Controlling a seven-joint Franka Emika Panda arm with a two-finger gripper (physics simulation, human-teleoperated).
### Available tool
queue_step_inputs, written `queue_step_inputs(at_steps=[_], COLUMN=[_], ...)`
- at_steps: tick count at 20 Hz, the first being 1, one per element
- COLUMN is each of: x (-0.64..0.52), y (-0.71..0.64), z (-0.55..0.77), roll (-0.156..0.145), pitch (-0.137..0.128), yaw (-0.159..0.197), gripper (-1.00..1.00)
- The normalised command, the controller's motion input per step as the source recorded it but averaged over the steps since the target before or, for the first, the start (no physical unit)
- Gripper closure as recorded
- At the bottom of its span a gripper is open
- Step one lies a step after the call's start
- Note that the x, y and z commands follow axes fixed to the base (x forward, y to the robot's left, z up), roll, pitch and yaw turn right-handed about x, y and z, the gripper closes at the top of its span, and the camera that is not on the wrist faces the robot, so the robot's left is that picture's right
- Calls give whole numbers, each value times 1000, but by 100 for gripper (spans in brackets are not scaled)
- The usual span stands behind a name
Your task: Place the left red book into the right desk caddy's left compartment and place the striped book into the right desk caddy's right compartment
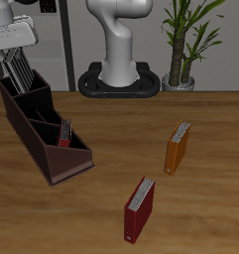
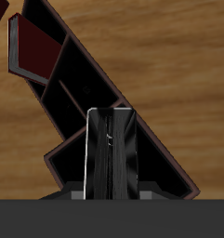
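Striped black, grey and white thin book (image 2: 111, 153) is pinched in the closed gripper (image 1: 14, 50) above the long dark caddy (image 1: 47, 149), probably its far end section. It looks stiff, light and slippery.

Four books are counted: one orange book (image 1: 178, 147) and one maroon book (image 1: 139, 208) standing out on the table beyond the caddy (image 1: 44, 133), one red book (image 1: 64, 132) inside the caddy, and one striped book (image 1: 22, 71) above the caddy's far end. One caddy is seen, divided into four compartments. One potted plant (image 1: 188, 40) is counted behind the caddy.
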Motion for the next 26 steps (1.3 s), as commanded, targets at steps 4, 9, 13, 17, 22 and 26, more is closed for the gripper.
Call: queue_step_inputs(at_steps=[4,9,13,17,22,26], x=[55,7,-36,27,50,21], y=[-16,0,-40,-104,-62,16], z=[-126,-55,-197,-285,-181,-165], roll=[-2,7,-6,-57,-37,0], pitch=[11,5,25,46,39,33], yaw=[17,6,-10,-25,-34,-23], gripper=[100,100,100,100,100,100])
